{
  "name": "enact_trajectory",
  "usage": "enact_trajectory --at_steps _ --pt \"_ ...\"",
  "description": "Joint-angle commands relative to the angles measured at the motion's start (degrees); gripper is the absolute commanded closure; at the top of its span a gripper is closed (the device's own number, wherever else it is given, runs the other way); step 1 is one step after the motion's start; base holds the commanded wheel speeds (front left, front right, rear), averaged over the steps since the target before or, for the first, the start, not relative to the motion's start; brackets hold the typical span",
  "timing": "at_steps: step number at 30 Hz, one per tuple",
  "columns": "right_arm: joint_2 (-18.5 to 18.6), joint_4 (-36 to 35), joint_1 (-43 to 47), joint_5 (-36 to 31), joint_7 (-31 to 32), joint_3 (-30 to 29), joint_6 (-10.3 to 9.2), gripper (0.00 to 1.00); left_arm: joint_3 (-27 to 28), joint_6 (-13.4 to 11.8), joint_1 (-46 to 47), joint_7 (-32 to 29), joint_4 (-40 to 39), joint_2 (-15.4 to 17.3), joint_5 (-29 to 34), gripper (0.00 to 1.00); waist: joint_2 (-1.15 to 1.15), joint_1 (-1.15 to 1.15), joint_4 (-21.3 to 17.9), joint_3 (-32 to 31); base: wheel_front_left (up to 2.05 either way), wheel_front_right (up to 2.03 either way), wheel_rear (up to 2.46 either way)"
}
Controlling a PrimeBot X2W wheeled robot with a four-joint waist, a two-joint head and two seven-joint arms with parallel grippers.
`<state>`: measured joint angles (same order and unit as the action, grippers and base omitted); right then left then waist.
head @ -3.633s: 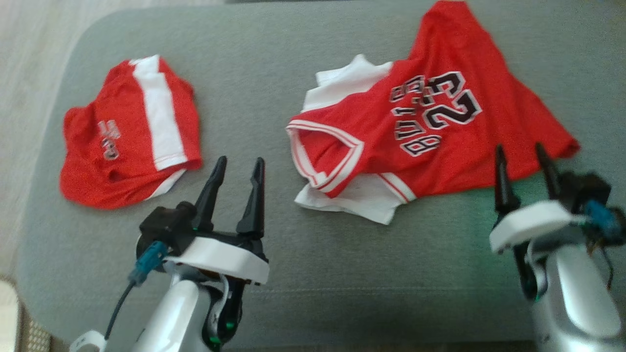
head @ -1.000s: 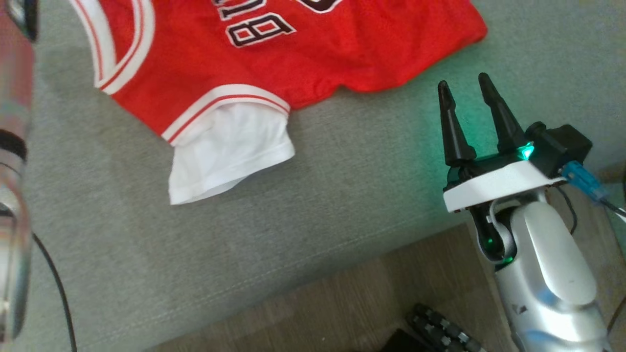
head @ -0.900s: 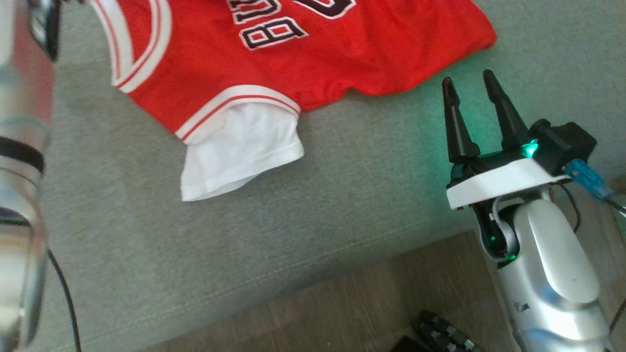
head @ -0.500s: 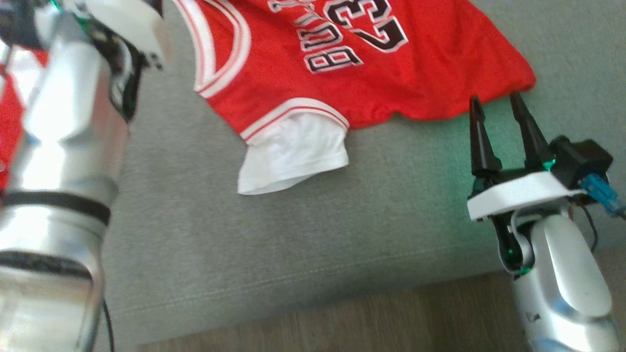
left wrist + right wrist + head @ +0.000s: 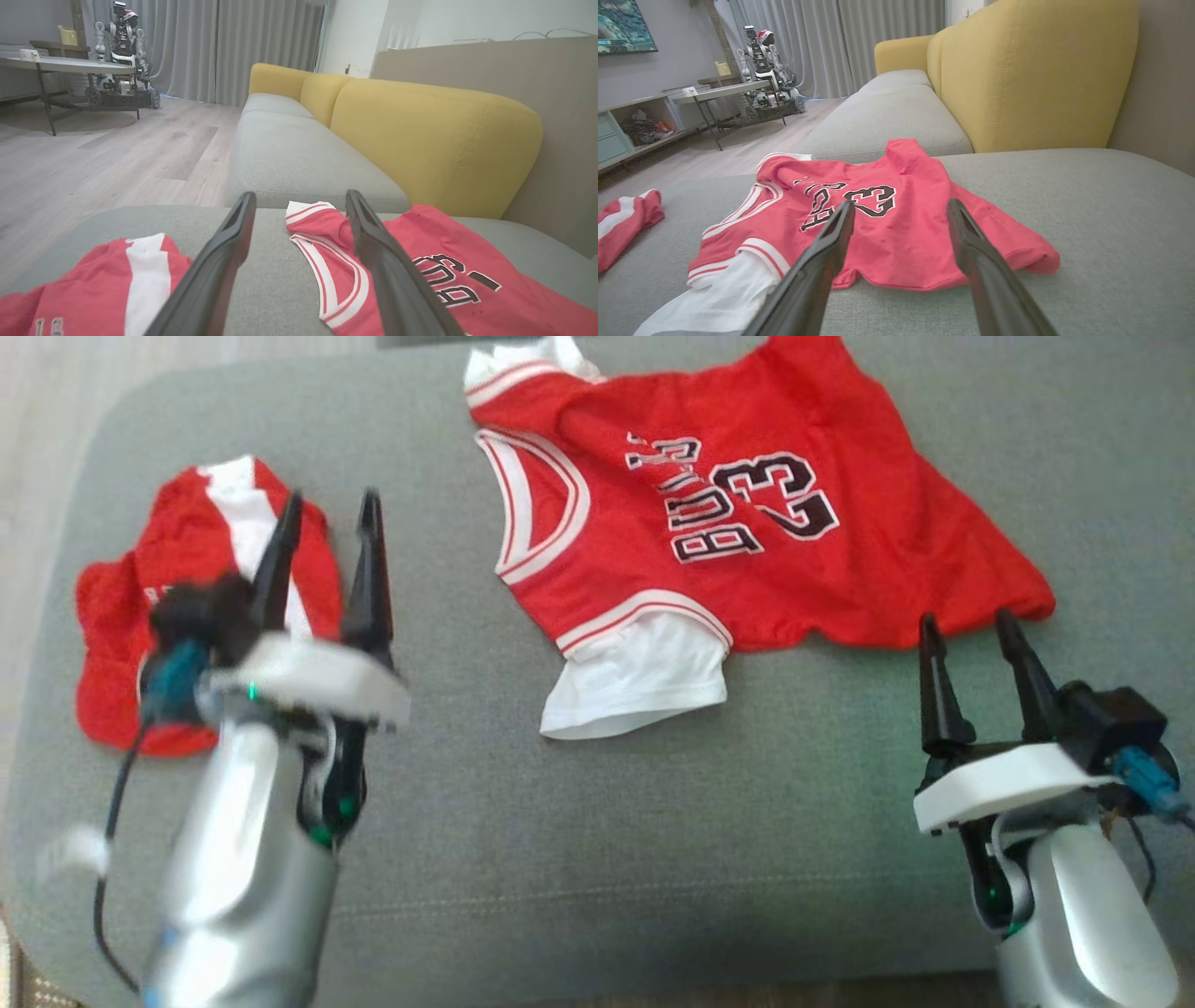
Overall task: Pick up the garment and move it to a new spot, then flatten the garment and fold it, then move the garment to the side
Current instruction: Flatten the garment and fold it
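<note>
Jersey (image 5: 747, 541), rumpled: best pinched at two edges by left gripper (image 5: 332, 497) and right gripper (image 5: 965, 619), both spread, empty.

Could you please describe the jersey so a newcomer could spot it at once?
On the grey sofa seat, two red garments lie apart. The jersey is the larger one, on the robot's right. It alone bears a black 23; its smaller neighbour has a broad white stripe.
</note>
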<state>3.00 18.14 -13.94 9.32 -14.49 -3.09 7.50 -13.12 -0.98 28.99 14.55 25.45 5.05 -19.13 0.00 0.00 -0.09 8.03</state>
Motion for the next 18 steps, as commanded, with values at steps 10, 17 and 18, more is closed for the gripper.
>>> enact_trajectory --at_steps 10,17,18 --pt "-0.13 -2.87 1.72 0.25 -0.51 1.37 -0.01 0.0 4.15 1.75 -17.15 0.45 -15.9 -2.09 0.98 0.0 0.0 0.0 0.34 -3.11 0.0 0.0 0.0" --pt "-0.13 -3.31 0.93 -0.17 -0.41 2.02 -0.01 0.0 -1.91 0.87 -17.76 0.45 -13.21 -2.15 -2.32 0.0 0.0 0.0 -0.94 -1.79 0.0 0.0 0.0" --pt "-0.13 -3.41 0.69 -0.24 -0.39 2.01 -0.01 0.0 -3.04 0.86 -17.34 0.45 -11.94 -2.15 -2.53 0.0 0.0 0.0 -1.21 -1.53 0.0 0.0 0.0"
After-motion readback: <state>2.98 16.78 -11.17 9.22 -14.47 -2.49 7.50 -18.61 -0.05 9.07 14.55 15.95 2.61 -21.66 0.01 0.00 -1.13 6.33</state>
